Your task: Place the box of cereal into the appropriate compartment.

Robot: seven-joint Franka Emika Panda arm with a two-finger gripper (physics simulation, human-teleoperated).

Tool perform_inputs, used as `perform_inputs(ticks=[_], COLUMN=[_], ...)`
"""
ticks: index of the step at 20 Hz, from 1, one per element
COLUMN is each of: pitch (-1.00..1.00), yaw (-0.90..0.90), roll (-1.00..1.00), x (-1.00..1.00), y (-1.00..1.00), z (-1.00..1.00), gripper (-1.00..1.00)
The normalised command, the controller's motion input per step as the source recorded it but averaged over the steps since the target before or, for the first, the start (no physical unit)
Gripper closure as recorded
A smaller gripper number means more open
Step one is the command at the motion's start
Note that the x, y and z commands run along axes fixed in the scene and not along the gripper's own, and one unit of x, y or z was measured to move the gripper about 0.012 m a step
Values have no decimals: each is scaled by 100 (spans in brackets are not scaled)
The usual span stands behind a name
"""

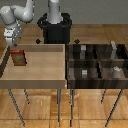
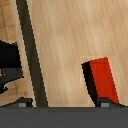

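At the exterior view's left, the end effector (image 1: pixel 13 42) hangs just above the box of cereal (image 1: pixel 19 57), which stands in the light wood tray (image 1: pixel 35 75); its fingers look spread and empty, though too blurred to be sure. The box seems light, stiff and smooth-sided, best pinched across its narrow faces. At the right, the compartment (image 1: pixel 116 52) with its tall grey block (image 1: pixel 114 48) is dim, its floor hard to read.

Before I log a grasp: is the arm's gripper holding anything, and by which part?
Nothing is held: the gripper hangs above the small red-orange cereal box, which stands in the light wood tray.
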Motion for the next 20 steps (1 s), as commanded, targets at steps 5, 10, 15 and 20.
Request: perform_inputs(ticks=[5, 10, 15, 20], pitch=[0, 0, 0, 0], yaw=[0, 0, 0, 0], roll=[0, 0, 0, 0], x=[80, 20, -20, 0], y=[0, 0, 0, 0], z=[0, 0, 0, -60], gripper=[-100, -100, -100, -100])
